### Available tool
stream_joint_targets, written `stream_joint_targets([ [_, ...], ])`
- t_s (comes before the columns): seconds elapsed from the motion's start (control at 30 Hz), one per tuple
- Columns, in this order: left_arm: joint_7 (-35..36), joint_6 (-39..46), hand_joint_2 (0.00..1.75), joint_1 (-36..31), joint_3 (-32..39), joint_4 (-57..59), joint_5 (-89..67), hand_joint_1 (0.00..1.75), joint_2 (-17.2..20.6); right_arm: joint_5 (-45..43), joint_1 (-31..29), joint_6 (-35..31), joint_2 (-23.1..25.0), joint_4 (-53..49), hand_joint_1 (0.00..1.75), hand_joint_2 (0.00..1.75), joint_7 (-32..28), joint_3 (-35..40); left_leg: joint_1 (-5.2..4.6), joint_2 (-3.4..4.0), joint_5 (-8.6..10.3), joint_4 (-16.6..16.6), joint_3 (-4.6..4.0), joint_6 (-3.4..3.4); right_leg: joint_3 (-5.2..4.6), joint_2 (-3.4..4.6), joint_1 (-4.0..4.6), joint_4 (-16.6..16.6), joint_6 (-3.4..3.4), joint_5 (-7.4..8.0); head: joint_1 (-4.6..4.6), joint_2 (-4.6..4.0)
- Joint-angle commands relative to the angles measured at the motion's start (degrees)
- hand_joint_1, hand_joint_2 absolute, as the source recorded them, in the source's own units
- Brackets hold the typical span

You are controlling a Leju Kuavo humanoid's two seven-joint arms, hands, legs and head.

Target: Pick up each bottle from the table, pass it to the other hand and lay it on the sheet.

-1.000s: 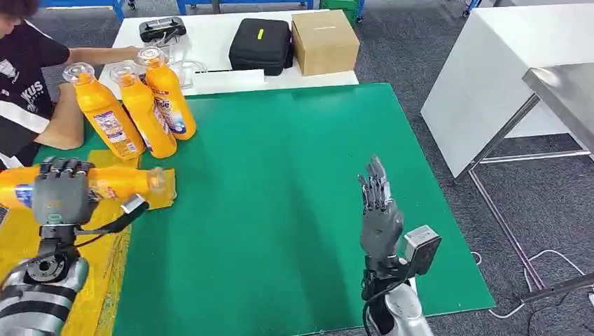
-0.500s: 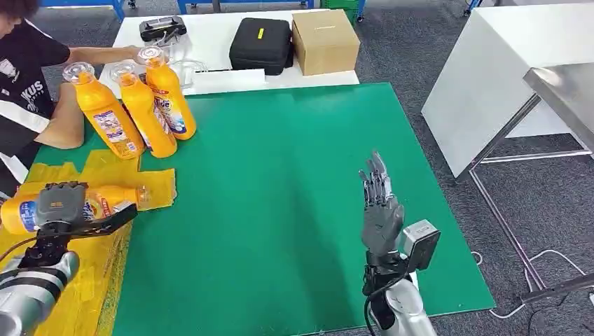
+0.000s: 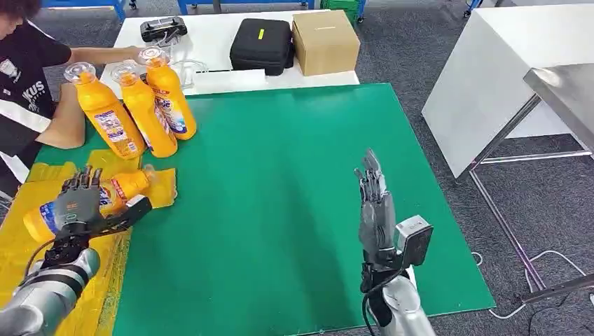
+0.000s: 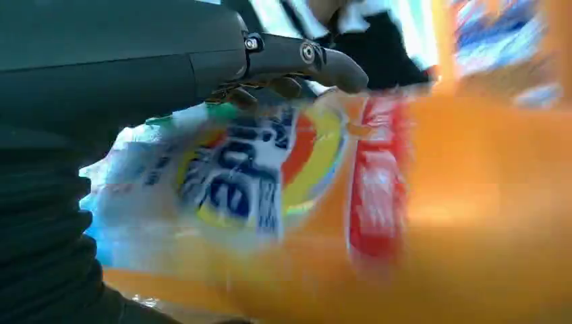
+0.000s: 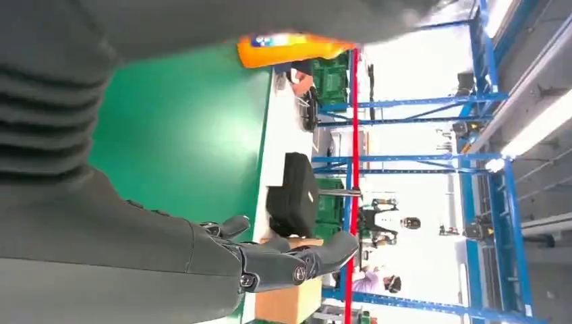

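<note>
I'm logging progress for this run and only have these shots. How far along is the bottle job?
Nothing looks finished yet. In hand: one orange bottle lies on the yellow sheet with the left hand over it, fingers spread; whether it is fully let go is unclear. The right hand is raised, holding nothing. Left to do: three upright bottles wait on the green table beside a person.

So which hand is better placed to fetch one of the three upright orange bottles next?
Left. The right hand is open and empty over the green mat, while the left hand is on the lying orange bottle at the yellow sheet. The upright bottles are a long reach for the right hand, though.
</note>
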Motion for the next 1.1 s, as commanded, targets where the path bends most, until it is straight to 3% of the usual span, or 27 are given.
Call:
stream_joint_targets([
  [0.03, -3.51, 2.92, 1.75, -1.19, 4.01, 1.14, 1.52, 0.00, -4.23, 0.20, -2.03, -0.32, -1.09, 3.71, 0.00, 1.75, 0.21, 1.47, -0.03, -0.15, -0.02, -0.03, 0.10, 0.01, 0.12, -0.09, -0.03, -0.01, -0.02, -0.04, 0.00, 0.00],
  [0.2, -1.74, 5.01, 1.75, 3.70, 3.38, -8.58, -4.70, 0.00, -3.29, 1.43, -1.97, -0.88, -2.08, 3.53, 0.00, 1.75, 0.45, 2.48, -0.03, -0.14, -0.06, -0.02, 0.16, -0.01, 0.15, -0.05, -0.03, 0.02, -0.05, -0.08, 0.00, 0.00],
  [0.33, -4.23, 5.01, 1.75, 5.64, 5.91, -13.44, -4.43, 0.00, -4.70, 3.89, -1.59, -2.72, -2.31, 3.09, 0.00, 1.75, -0.04, 2.72, -0.05, -0.12, -0.11, -0.01, 0.27, 0.00, 0.22, -0.01, -0.05, 0.05, -0.07, -0.13, 0.00, 0.00],
  [0.37, -8.02, 5.01, 1.75, 6.81, 7.82, -17.07, -1.37, 0.00, -6.38, 4.96, -1.20, -3.62, -2.29, 2.58, 0.00, 1.75, -0.13, 2.57, -0.03, -0.22, -0.11, 0.02, 0.24, 0.00, 0.23, -0.11, -0.03, 0.05, -0.06, -0.13, 0.00, 0.00],
  [0.6, -7.21, 5.01, 1.75, 7.26, 7.71, -17.72, -2.27, 0.00, -7.21, 5.05, -0.65, -3.70, -2.36, 1.91, 0.00, 1.75, -0.15, 2.58, -0.07, -0.40, -0.18, 0.12, 0.30, 0.02, 0.32, -0.25, -0.08, 0.16, -0.07, -0.26, 0.00, 0.00],
  [0.63, -8.79, 5.01, 1.75, 7.57, 8.57, -18.36, -0.32, 0.00, -7.94, 5.41, -0.50, -3.90, -2.43, 1.64, 0.00, 1.75, -0.10, 2.56, -0.08, -0.30, -0.18, 0.09, 0.30, 0.01, 0.28, -0.16, -0.09, 0.17, -0.08, -0.24, 0.00, 0.00],
  [0.67, -21.26, 5.01, 1.75, 8.06, 10.30, -19.58, 13.13, 0.00, -10.91, 8.76, 0.40, -6.24, -1.99, 0.75, 0.00, 1.75, -0.19, 1.96, -0.09, -0.25, -0.19, 0.09, 0.32, 0.01, 0.28, -0.11, -0.10, 0.17, -0.09, -0.23, 0.00, 0.00],
  [0.7, -21.98, 4.80, 1.75, 9.13, 8.95, -21.84, 14.89, 0.00, -12.18, 9.46, 1.23, -6.56, -1.95, -0.37, 0.00, 1.75, -0.14, 1.77, -0.07, -0.25, -0.15, 0.05, 0.26, 0.00, 0.25, -0.12, -0.07, 0.12, -0.08, -0.19, 0.00, 0.00],
  [0.73, -29.14, -4.61, 1.75, 14.42, 6.11, -34.18, 30.17, 0.00, -14.59, 12.13, 3.14, -8.20, -1.51, -2.26, 0.00, 1.75, -0.08, 0.87, -0.07, -0.32, -0.13, 0.04, 0.24, 0.00, 0.25, -0.19, -0.07, 0.10, -0.07, -0.20, 0.00, 0.00],
  [0.77, -28.34, -10.73, 1.75, 18.90, 3.01, -44.07, 37.25, 0.00, -15.76, 12.96, 4.55, -8.48, -1.38, -3.74, 0.00, 1.75, 0.01, 0.34, -0.10, -0.58, -0.15, 0.04, 0.28, 0.02, 0.36, -0.44, -0.10, 0.12, -0.07, -0.30, 0.00, 0.00],
  [0.8, -24.69, -21.25, 1.75, 23.94, -1.02, -54.51, 49.74, 0.00, -16.54, 14.00, 6.50, -9.00, -1.09, -5.48, 0.00, 0.00, 0.15, -0.56, -0.09, -0.61, -0.17, 0.07, 0.29, 0.01, 0.36, -0.47, -0.09, 0.14, -0.08, -0.33, 0.00, 0.00],
  [0.83, -22.88, -27.43, 1.75, 27.28, -3.09, -60.39, 57.41, 0.00, -15.92, 14.68, 8.14, -9.75, -1.00, -6.83, 0.00, 0.00, 0.48, -1.24, -0.11, -0.54, -0.16, 0.02, 0.17, 0.05, 0.25, -0.45, -0.12, 0.03, -0.01, -0.30, 0.00, 0.00],
  [0.87, -21.39, -27.00, 1.75, 30.17, -5.59, -65.25, 58.77, 0.00, -14.99, 15.07, 9.45, -10.02, -1.08, -7.96, 0.00, 0.00, 0.38, -1.48, -0.11, -0.53, -0.24, 0.06, 0.22, 0.06, 0.33, -0.42, -0.11, 0.05, -0.01, -0.36, 0.02, 0.00],
  [0.93, -21.06, -26.59, 1.75, 30.71, -6.12, -65.88, 59.11, 0.00, -14.38, 15.21, 9.68, -9.99, -1.08, -8.09, 0.00, 0.00, 0.22, -1.59, -0.15, -0.26, -0.21, 0.07, 0.10, 0.04, 0.08, -0.19, -0.13, 0.03, 0.01, -0.22, -0.05, 0.00],
  [1.0, -24.74, -34.24, 1.75, 34.59, -7.39, -70.64, 69.05, 0.00, -12.84, 15.81, 10.52, -10.60, -0.87, -8.56, 0.00, 0.00, -0.23, -1.84, -0.14, -0.23, -0.35, 0.11, 0.16, 0.04, 0.21, -0.16, -0.12, 0.05, -0.02, -0.32, 0.02, 0.00],
  [1.1, -22.74, -38.21, 1.75, 37.57, -8.44, -72.45, 73.75, 0.00, -12.60, 16.09, 11.34, -11.15, -0.81, -9.16, 0.00, 0.00, -0.39, -1.70, -0.17, 0.10, -0.33, 0.01, -0.07, -0.02, -0.12, 0.13, -0.16, 0.01, -0.07, -0.17, -0.02, 0.00],
])
